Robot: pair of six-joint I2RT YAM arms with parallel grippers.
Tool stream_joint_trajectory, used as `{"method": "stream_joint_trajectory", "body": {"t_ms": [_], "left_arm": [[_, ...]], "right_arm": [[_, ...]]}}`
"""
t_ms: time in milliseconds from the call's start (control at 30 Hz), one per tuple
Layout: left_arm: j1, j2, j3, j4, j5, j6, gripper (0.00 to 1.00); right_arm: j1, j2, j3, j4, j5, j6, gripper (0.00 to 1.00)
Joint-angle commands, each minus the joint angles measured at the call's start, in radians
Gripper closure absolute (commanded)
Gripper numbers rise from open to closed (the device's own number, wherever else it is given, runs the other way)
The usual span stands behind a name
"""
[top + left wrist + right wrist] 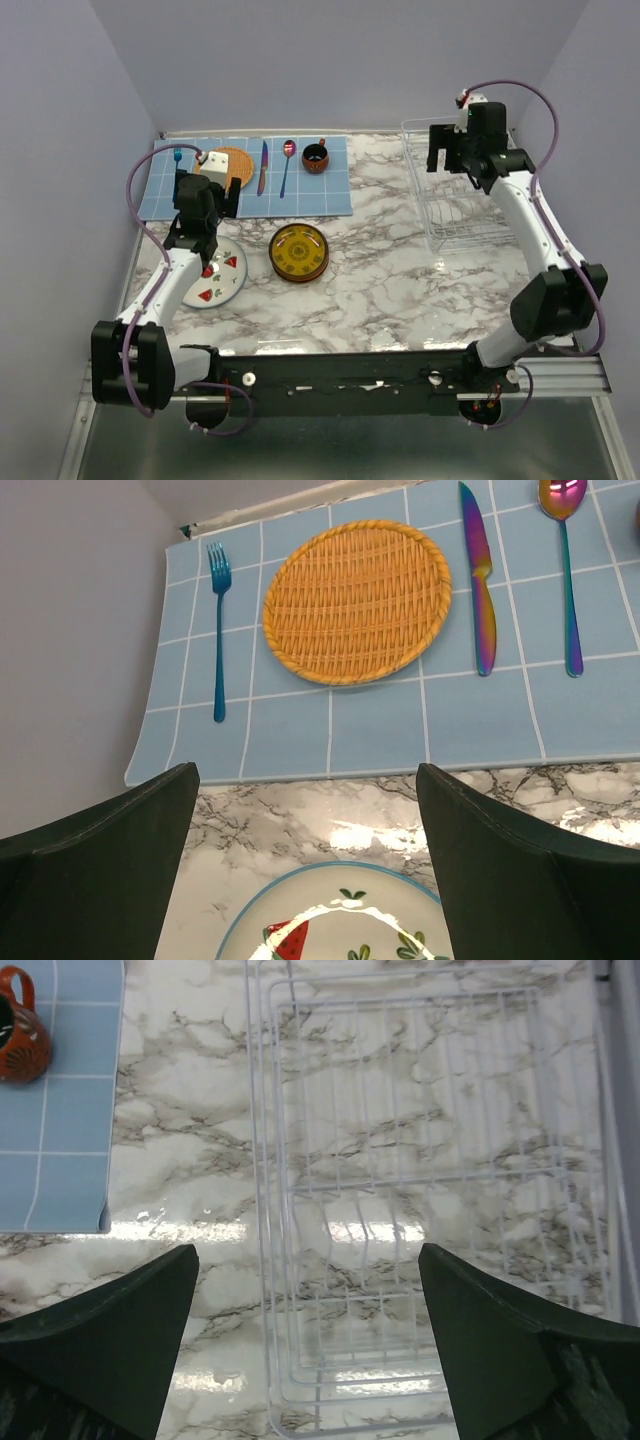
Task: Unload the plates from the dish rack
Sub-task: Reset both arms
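Observation:
A white plate with red watermelon wedges [218,280] lies flat on the marble at the left; its rim shows in the left wrist view [340,910]. A stack topped by a mustard-yellow patterned plate [299,251] lies at the middle. The white wire dish rack [455,195] stands at the back right with no plates in it; the right wrist view [420,1210] looks down into it. My left gripper [207,215] is open above the far edge of the watermelon plate. My right gripper [447,152] is open and empty above the rack.
A blue checked placemat [250,178] at the back left holds an orange woven disc [357,600], a fork [219,630], a knife [478,575], a spoon [565,570] and a dark red cup [315,157]. Walls close the left, back and right.

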Motion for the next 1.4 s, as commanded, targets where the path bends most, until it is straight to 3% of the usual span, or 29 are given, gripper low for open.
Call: {"method": "stream_joint_trajectory", "body": {"t_ms": [0, 233, 467, 900, 1367], "left_arm": [[0.005, -0.020, 0.052, 0.039, -0.020, -0.007, 0.01], [0.006, -0.034, 0.054, 0.054, -0.085, -0.037, 0.01], [0.008, -0.158, 0.029, 0.042, -0.024, -0.022, 0.01], [0.008, -0.131, 0.210, -0.035, 0.009, -0.040, 0.01], [0.009, -0.144, 0.201, -0.015, -0.001, -0.036, 0.01]], "right_arm": [[-0.005, -0.220, -0.125, 0.131, 0.136, -0.127, 0.00], [-0.005, -0.349, -0.211, 0.160, 0.127, -0.183, 0.00], [-0.007, -0.450, -0.335, 0.288, 0.124, -0.235, 0.00], [-0.007, -0.528, -0.388, 0.393, 0.159, -0.273, 0.00], [-0.005, -0.555, -0.411, 0.440, 0.169, -0.290, 0.00]]}}
